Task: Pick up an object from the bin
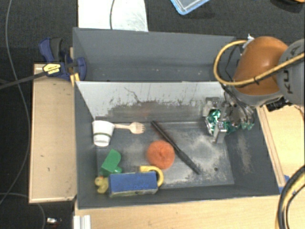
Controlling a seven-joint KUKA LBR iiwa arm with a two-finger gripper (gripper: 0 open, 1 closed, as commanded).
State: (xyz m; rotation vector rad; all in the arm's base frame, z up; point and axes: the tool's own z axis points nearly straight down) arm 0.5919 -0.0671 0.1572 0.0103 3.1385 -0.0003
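Several loose things, a white cup (102, 132), an orange ball (160, 154) and a blue block (133, 183), crowd the view's left half of the bin (157, 56), with the black rod (175, 147) nearest the hand (220, 125), which hangs by the right wall where the arm enters, clenched or released I cannot tell.

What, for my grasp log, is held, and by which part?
Nothing visibly: the gripper hangs over bare floor on the right of the bin, apart from the black rod nearest it.

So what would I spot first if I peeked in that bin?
Probably the fuzzy orange ball in the middle of the bin, with a long black stick slanting beside it. Then the blue block at the front, and the gripper hanging at the right.
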